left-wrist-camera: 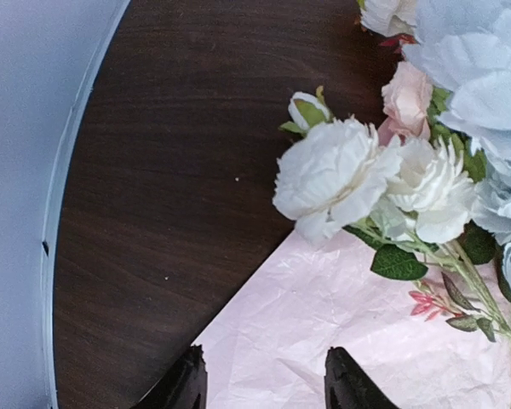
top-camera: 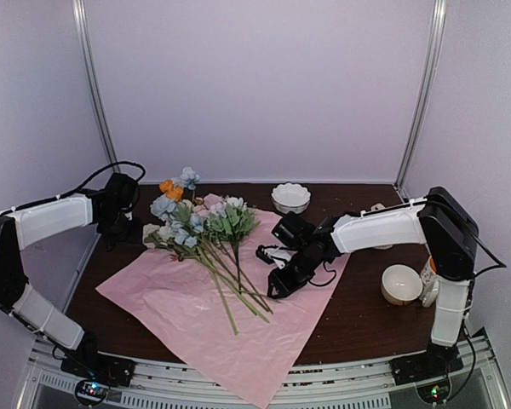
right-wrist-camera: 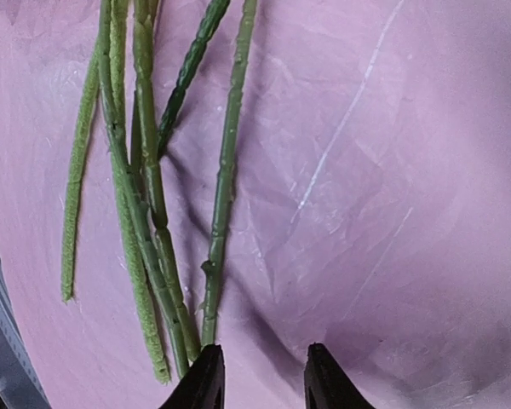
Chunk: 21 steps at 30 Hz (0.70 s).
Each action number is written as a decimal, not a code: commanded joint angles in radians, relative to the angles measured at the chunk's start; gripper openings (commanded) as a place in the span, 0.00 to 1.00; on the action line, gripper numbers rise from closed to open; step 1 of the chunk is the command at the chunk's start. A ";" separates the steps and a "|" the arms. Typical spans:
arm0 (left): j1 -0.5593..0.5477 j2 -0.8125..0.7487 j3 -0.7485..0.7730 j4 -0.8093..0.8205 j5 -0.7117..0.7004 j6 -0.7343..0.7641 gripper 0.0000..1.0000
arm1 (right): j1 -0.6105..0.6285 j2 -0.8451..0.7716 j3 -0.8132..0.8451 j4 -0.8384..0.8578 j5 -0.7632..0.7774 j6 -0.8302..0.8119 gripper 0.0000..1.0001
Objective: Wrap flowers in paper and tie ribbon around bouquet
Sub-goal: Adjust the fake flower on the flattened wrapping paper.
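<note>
The pale pink paper (top-camera: 170,294) lies flat like a diamond on the dark table. The flowers (top-camera: 196,226) lie loose across it, blooms at the upper left, long green stems (top-camera: 230,290) running toward the middle. My left gripper (left-wrist-camera: 268,379) is open beside the white blooms (left-wrist-camera: 341,175), hovering over the sheet's left edge (left-wrist-camera: 264,315) with nothing between its fingers. In the top view it sits at the left of the bunch (top-camera: 134,232). My right gripper (right-wrist-camera: 264,375) is open just right of the stem ends (right-wrist-camera: 209,290), low over the paper (right-wrist-camera: 392,213), also seen at mid-table (top-camera: 274,290). The ribbon is out of view.
A white fluted bowl (top-camera: 290,198) stands at the back centre. A pale round bowl (top-camera: 401,284) sits by the right arm's base. A small orange and blue sprig (top-camera: 179,183) lies behind the paper. The enclosure wall (left-wrist-camera: 34,128) runs close on the left.
</note>
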 commanded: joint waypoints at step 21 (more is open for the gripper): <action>-0.090 0.404 0.286 0.129 0.071 0.104 0.37 | 0.152 -0.154 0.001 -0.058 0.206 -0.019 0.32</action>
